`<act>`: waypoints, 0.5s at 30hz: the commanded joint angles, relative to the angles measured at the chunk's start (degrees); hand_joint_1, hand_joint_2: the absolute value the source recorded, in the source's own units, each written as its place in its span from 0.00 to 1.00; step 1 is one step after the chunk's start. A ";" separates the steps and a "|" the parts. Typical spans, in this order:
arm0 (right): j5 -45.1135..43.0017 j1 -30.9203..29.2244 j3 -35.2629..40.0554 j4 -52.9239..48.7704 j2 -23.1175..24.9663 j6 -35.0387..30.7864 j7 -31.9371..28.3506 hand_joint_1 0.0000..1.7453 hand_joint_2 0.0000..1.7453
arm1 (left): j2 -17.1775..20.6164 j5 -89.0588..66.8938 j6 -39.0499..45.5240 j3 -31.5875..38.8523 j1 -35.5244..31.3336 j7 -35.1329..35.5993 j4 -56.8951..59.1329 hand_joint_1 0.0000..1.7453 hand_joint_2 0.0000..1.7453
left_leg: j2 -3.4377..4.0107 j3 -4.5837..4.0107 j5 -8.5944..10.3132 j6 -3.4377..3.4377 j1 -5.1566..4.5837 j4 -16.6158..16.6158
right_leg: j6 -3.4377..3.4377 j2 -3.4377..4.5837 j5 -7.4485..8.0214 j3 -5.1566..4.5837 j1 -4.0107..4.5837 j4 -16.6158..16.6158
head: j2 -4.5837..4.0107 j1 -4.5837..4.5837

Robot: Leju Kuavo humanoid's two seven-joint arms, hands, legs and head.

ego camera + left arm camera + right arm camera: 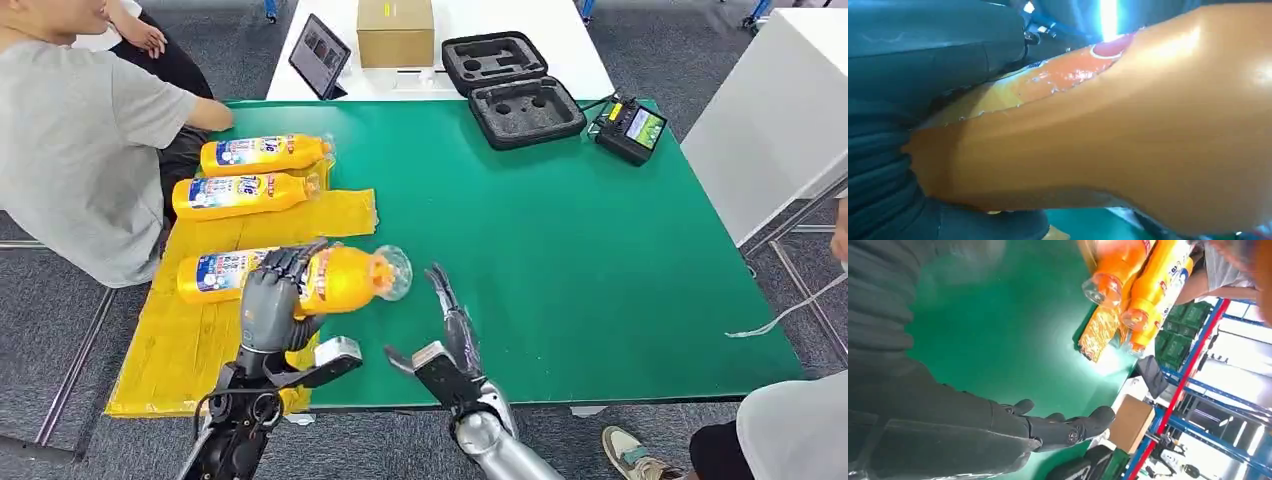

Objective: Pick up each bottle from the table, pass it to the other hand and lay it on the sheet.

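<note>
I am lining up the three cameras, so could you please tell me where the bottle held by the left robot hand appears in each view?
Head view: the held bottle lies sideways at lower left, gripped by the left robot hand, cap toward the right robot hand.
Left wrist view: the orange body spans most of the picture.
Right wrist view: I cannot tell it from the other bottles.
Shared landmark: the green table.
</note>
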 commanded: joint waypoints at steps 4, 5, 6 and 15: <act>-0.91 -0.92 0.43 1.35 -0.50 1.69 0.02 0.00 1.00 | -1.96 -11.36 -0.06 8.41 -2.71 5.28 3.55 1.00 1.00 | -0.07 0.20 -0.08 -0.07 0.02 -0.01 | -0.05 0.00 -0.09 0.19 0.01 0.00 | 0.00 0.00; -1.13 -1.15 0.13 2.01 -0.23 2.24 0.02 0.00 1.00 | -1.47 -16.16 -0.06 8.22 -3.04 8.14 3.53 1.00 1.00 | -0.08 0.29 -0.11 -0.09 0.04 -0.01 | -0.06 0.02 -0.11 0.28 0.02 0.00 | 0.00 0.00; -1.20 -1.32 -0.13 2.43 -0.01 2.44 0.02 0.00 1.00 | -1.19 -17.19 -0.06 8.00 -3.34 9.55 3.67 1.00 1.00 | -0.04 0.18 -0.05 -0.06 0.02 -0.02 | -0.04 0.03 -0.05 0.17 0.02 -0.02 | 0.00 -0.02; -1.56 -1.42 -2.24 4.66 0.98 4.47 0.02 0.00 1.00 | 8.25 -28.31 -0.06 -4.42 -5.66 29.48 9.86 1.00 1.00 | -0.04 0.18 0.00 -0.07 0.00 -0.09 | -0.05 0.02 -0.02 0.16 0.00 -0.05 | 0.00 0.00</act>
